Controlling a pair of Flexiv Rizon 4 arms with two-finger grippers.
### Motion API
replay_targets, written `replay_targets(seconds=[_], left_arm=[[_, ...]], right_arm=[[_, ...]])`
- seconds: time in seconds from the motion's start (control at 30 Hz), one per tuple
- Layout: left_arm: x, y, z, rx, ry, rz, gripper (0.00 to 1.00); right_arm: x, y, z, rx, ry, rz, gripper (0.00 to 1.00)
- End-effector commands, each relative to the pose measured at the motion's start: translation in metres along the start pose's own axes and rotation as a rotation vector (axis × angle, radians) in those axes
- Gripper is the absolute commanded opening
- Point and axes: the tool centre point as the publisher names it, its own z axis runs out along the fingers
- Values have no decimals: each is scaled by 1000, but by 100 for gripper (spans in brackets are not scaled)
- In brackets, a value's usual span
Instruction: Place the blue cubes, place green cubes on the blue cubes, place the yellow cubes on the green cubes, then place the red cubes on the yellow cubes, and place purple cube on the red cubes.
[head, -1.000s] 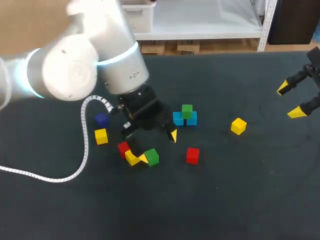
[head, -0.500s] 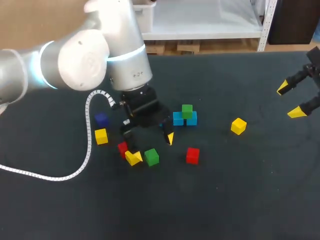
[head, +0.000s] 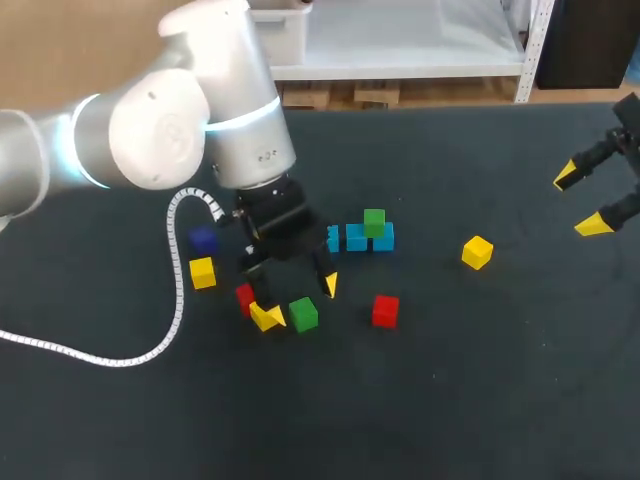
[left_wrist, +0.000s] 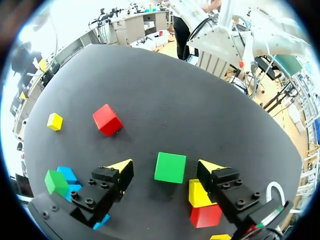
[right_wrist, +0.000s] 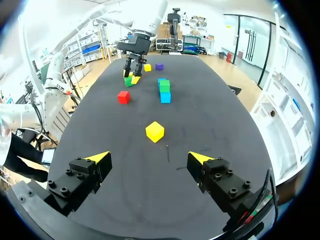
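Since the loose green cube (left_wrist: 170, 167) lies on the counter (left_wrist: 200, 100) between the left jaws, which stand apart and touch nothing, it is ready to take. It looks a light, rigid block with smooth faces, best pinched on two opposite flat sides. Just beside one finger sit a yellow cube (left_wrist: 201, 193) and a red cube (left_wrist: 206, 216), the red partly cut off. Farther on, the blue cubes (head: 358, 238) carry a stacked green cube (head: 374, 221). The right jaws hang apart, empty, well away.
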Motion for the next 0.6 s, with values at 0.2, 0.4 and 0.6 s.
replay_targets(seconds=[0.2,0.4,0.6], left_arm=[[8,-6,7,-6,-2,4,71],[10,-5,9,-4,1,15,35],[10,-4,10,-7,5,15,0]], right_arm=[[0,-1,0,-1,-2,-1,100],[0,-1,0,-1,-2,-1,100],[0,-1,0,-1,-2,-1,100]])
